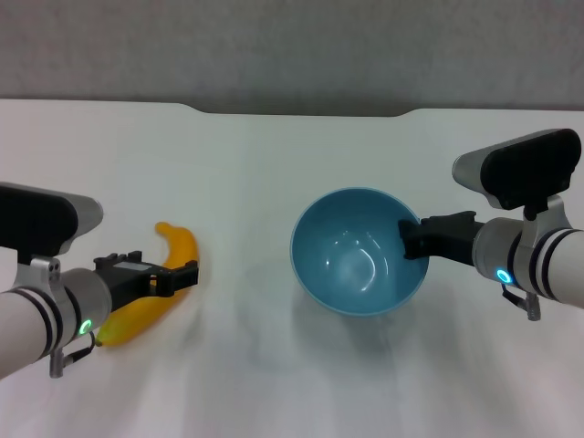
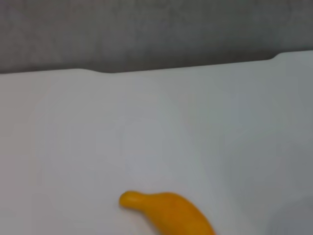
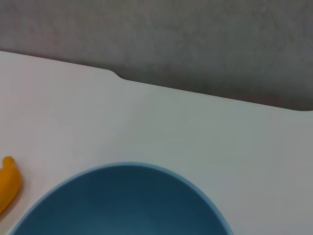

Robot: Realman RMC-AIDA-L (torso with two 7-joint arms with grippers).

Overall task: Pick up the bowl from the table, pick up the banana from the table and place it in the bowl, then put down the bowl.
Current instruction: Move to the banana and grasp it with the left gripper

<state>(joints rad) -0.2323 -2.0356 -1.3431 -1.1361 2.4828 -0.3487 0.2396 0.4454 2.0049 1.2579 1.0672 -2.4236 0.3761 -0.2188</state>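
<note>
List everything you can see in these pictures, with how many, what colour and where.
glossy light-blue round bowl: one, light blue, right of centre, empty, its right rim at the right end effector.
curved yellow-orange banana: one, yellow-orange, left side of the table, partly under the left end effector.
plain white table: one, white, notch in its far edge.
grey wall: one, grey, behind the table.
left end effector: one, black, over the banana.
right end effector: one, black, on the bowl's right rim.

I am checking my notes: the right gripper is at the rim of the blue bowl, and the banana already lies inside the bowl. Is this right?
Not quite. The head view shows the banana on the table, at the left gripper. The right gripper is at the rim of the blue bowl.
</note>
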